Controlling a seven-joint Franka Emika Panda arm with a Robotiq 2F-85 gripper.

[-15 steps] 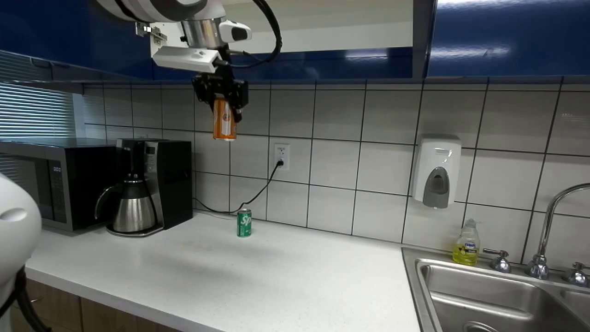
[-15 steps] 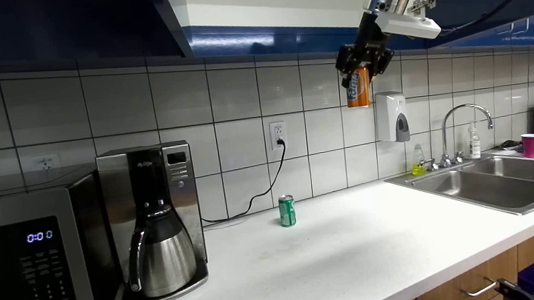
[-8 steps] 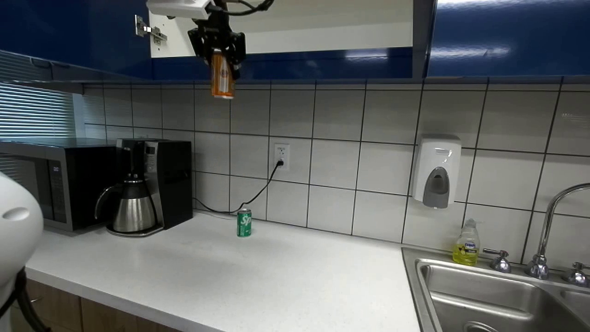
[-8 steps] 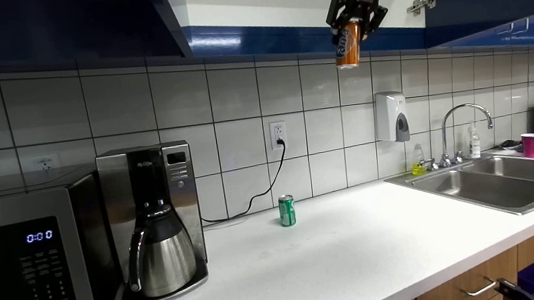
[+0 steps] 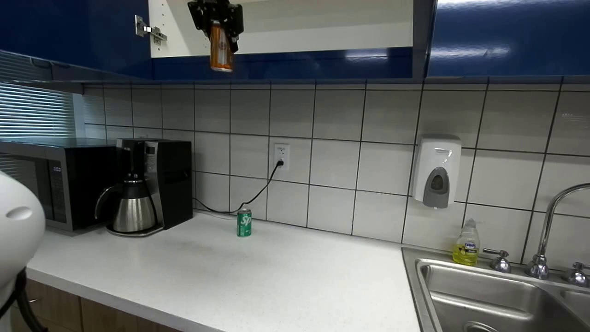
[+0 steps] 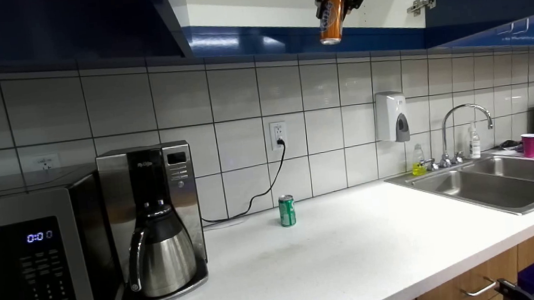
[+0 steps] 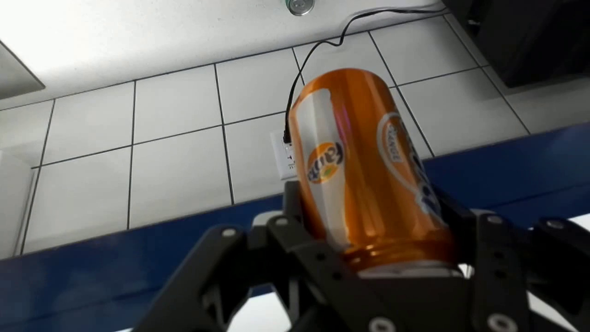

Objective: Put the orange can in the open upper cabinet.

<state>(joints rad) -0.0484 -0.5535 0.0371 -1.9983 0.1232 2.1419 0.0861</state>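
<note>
The orange can [image 5: 221, 50] hangs from my gripper [image 5: 222, 40], nearly upright with a slight tilt. It also shows in an exterior view [image 6: 332, 21]. In the wrist view, the gripper [image 7: 368, 191] is shut around the silvery-topped end of the can [image 7: 359, 161], one finger on each side; the other end sticks out free. The open upper cabinet [image 5: 322, 34] shows its pale interior in both exterior views [image 6: 254, 8]. The can appears in front of the cabinet's blue bottom edge, its lower end overlapping that strip. The cabinet's upper part is out of view.
A blue cabinet door [image 5: 78, 37] with a hinge stands open beside the opening. A small green can [image 5: 244, 223] stands on the counter [image 5: 276, 276]. A coffee maker [image 6: 158, 227], a microwave [image 6: 40, 266], a soap dispenser [image 5: 438, 170] and a sink [image 5: 410, 276] are below.
My gripper has risen with the orange can, from in front of the wall tiles to in front of the cabinet's lower edge. In an exterior view it also shifted left. The green can stayed still.
</note>
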